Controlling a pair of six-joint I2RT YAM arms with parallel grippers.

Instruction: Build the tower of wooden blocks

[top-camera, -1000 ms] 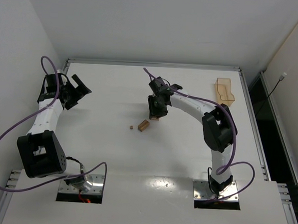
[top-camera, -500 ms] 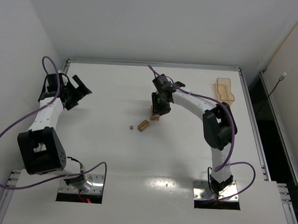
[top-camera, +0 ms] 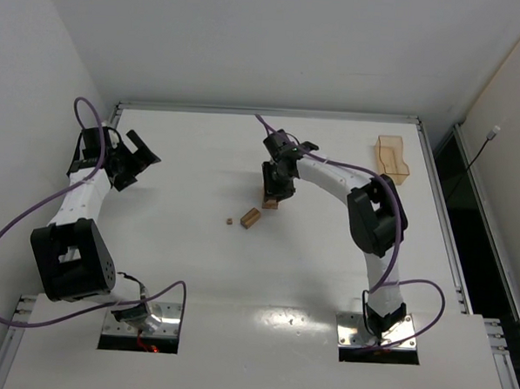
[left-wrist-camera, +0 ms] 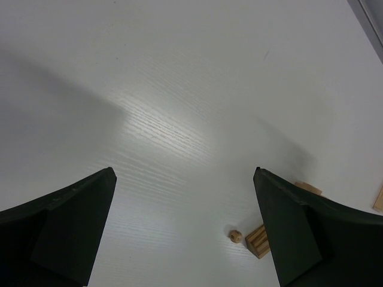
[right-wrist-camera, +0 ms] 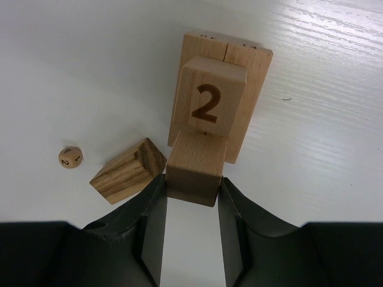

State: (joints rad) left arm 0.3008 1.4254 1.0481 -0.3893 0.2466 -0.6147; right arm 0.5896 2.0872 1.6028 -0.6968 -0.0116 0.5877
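In the right wrist view my right gripper point(right-wrist-camera: 192, 190) is shut on a light-tan wood cube point(right-wrist-camera: 194, 167). It holds the cube just in front of and above the tower point(right-wrist-camera: 218, 101): two flat bars side by side with a cube marked "2" on top. A striped wood block point(right-wrist-camera: 127, 170) and a tiny wooden die point(right-wrist-camera: 70, 157) lie to the left. From above, my right gripper point(top-camera: 276, 187) hangs over the tower point(top-camera: 269, 203), with the striped block point(top-camera: 250, 217) and die point(top-camera: 230, 220) nearby. My left gripper point(top-camera: 140, 158) is open and empty at the far left.
A translucent amber tray point(top-camera: 391, 158) stands at the back right near the table's edge. In the left wrist view, the die point(left-wrist-camera: 235, 235) and the striped block point(left-wrist-camera: 258, 240) show between the open fingers, far off. Purple cables loop round both arms.
My right gripper has moved slightly with the cube, still over the tower. The left arm has not moved.
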